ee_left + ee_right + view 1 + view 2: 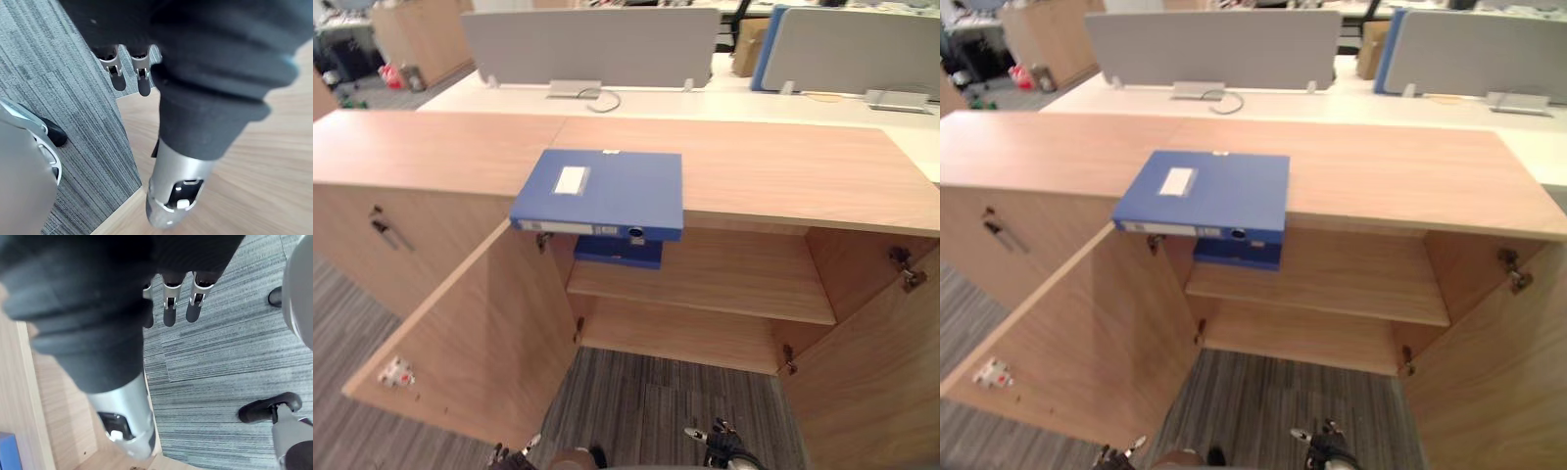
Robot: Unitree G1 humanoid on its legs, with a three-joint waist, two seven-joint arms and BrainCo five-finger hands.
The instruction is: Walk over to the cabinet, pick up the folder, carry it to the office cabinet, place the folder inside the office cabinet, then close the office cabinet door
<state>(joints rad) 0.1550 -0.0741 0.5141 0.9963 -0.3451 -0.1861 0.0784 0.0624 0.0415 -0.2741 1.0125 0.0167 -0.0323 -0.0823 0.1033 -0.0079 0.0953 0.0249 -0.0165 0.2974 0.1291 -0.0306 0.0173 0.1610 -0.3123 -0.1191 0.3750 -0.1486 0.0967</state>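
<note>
Left eye view, looking down on the open wooden cabinet (783,162). The blue folder (597,191) lies flat on the cabinet top, its spine edge overhanging the front above the opening. A second blue folder (618,252) lies on the upper shelf (724,279) just below it. The left door (470,333) and the right door (871,382) both stand swung wide. Left wrist view: the left hand (143,81) hangs low over the grey carpet (73,98) beside the left door, fingers straight and relaxed, holding nothing. Right wrist view: the right hand (168,311) likewise hangs with fingers loosely extended and empty. Progress, as judged: the approach appears complete, with the robot standing before the opening; the pick-up is not begun. Left to do are grasping the folder, carrying it, setting it on a shelf inside, and shutting the doors
</note>
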